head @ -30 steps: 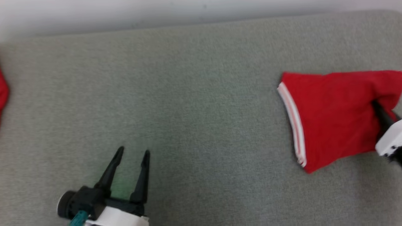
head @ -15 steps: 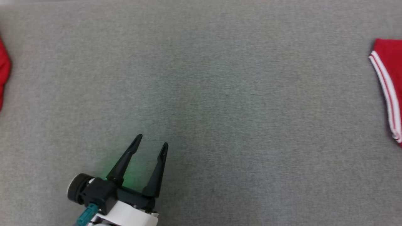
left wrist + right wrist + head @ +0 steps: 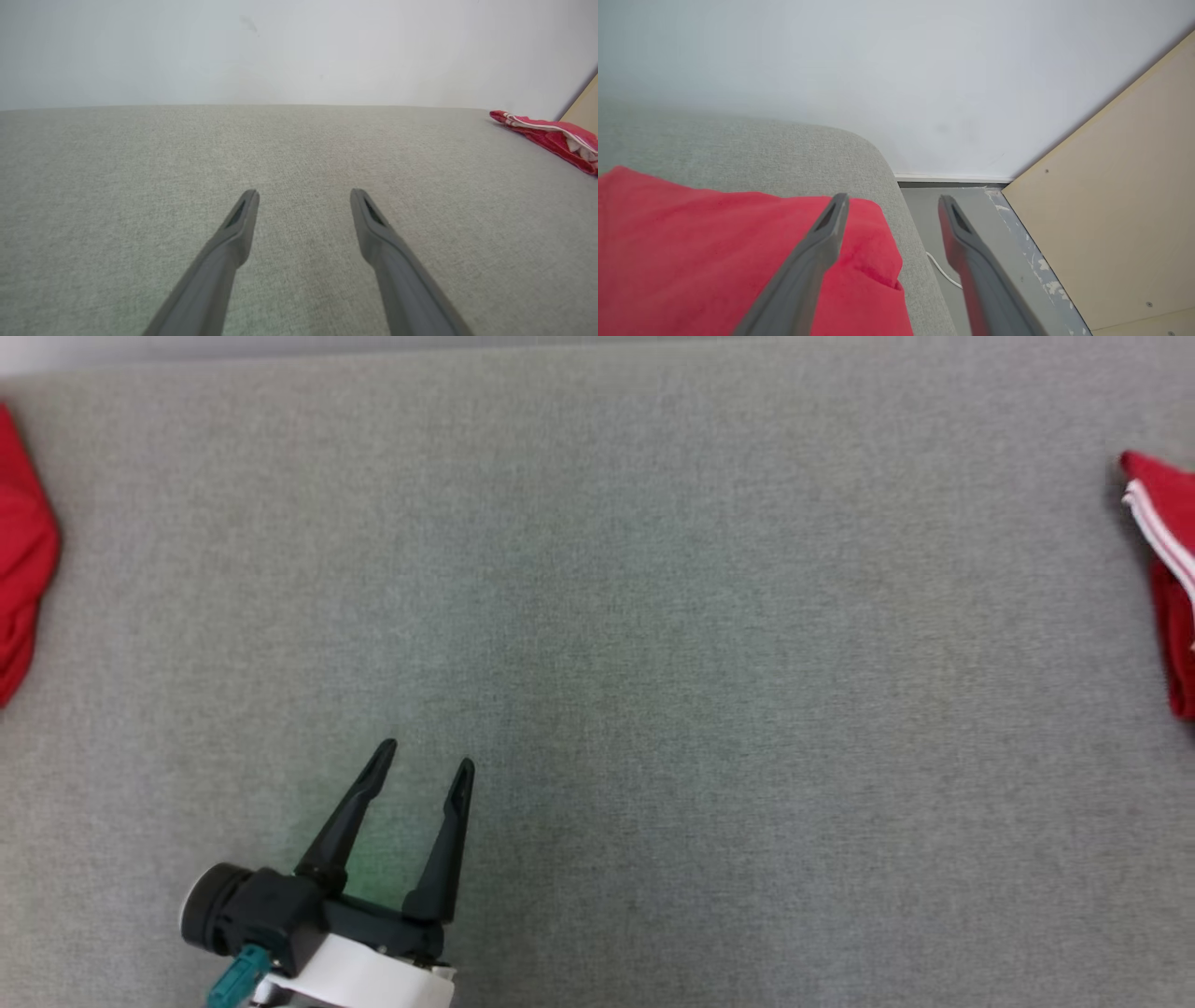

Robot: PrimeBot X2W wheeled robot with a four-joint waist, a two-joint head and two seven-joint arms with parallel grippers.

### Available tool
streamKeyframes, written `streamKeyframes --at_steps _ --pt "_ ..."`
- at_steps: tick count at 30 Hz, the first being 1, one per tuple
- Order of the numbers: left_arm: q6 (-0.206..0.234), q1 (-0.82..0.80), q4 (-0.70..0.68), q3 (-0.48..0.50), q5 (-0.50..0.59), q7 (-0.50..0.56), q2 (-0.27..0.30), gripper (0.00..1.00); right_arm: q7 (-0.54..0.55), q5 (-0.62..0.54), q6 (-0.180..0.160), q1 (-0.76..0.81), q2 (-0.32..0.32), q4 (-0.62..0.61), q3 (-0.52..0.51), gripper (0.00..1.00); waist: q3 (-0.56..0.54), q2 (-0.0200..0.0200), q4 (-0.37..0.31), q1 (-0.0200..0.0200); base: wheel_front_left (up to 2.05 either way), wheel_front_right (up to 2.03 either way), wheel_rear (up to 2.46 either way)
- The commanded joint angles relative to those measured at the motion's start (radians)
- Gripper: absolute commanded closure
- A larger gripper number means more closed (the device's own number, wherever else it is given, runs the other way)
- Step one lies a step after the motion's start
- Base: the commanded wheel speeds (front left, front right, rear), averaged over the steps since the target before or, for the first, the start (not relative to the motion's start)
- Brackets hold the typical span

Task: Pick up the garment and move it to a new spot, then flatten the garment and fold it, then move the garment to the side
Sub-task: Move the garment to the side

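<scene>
Red garment with white stripe trim lies at right edge of grey fabric-covered surface and looks folded. Likely last step, moving it aside.
Right gripper wide, empty, over garment's corner beside surface's rounded edge. Best to lift straight up and avoid snagging fold.
Left gripper wide, empty, near left over bare fabric.
Second red cloth at left edge.

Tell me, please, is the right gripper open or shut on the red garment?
Open: the right gripper has its fingers apart, nothing between them; the red garment lies beneath one finger.
</scene>
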Motion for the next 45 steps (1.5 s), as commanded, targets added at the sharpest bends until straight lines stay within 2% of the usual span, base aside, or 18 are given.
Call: streamKeyframes --at_steps 1,6,10,14,18,23,28,36,45 --pt "0.001 0.008 0.004 0.005 -0.005 0.000 -0.002 0.00 -0.016 -0.020 -0.002 0.009 0.015 0.008 -0.006 0.00 -0.033 0.0000 -0.014 -0.0001 0.00 0.00 0.00" --pt "0.001 0.030 0.022 0.028 -0.013 0.000 -0.028 0.00 -0.059 -0.055 -0.002 0.065 0.060 -0.014 -0.015 0.00 -0.116 0.0000 -0.025 -0.0001 0.00 0.00 0.00" --pt "0.001 0.073 0.042 0.056 -0.016 0.000 -0.051 0.00 -0.069 -0.046 -0.002 0.152 0.092 -0.088 -0.038 0.00 -0.200 0.0000 -0.027 -0.0001 0.00 0.00 0.00" --pt "0.006 0.116 0.055 0.085 -0.019 0.000 -0.069 0.00 -0.068 -0.018 -0.002 0.321 0.101 -0.272 -0.098 0.00 -0.281 0.0000 -0.009 -0.0001 0.00 0.00 0.00" --pt "0.018 0.169 0.062 0.124 -0.023 0.000 -0.081 0.00 -0.068 -0.026 -0.002 0.537 0.116 -0.503 -0.211 0.00 -0.353 0.0000 0.007 -0.0001 0.00 0.00 0.00" --pt "0.025 0.222 0.068 0.172 -0.022 0.000 -0.086 0.00 -0.069 -0.095 -0.002 0.811 0.238 -0.768 -0.328 0.00 -0.408 0.0000 0.021 -0.0001 0.00 0.00 0.00" --pt "0.027 0.251 0.071 0.195 -0.016 0.000 -0.089 0.00 -0.069 -0.148 -0.002 0.990 0.375 -0.933 -0.358 0.00 -0.436 0.0000 0.038 -0.0001 0.00 0.00 0.00" --pt "0.028 0.270 0.084 0.197 -0.036 0.000 -0.091 0.00 -0.069 -0.192 -0.002 1.119 0.514 -1.014 -0.306 0.00 -0.463 0.0000 0.046 -0.0001 0.00 0.00 0.00" --pt "0.033 0.293 0.104 0.176 -0.043 0.000 -0.091 0.00 -0.069 -0.227 -0.002 1.177 0.578 -0.986 -0.301 0.00 -0.484 0.0000 0.040 -0.0001 0.00 0.00 0.00"
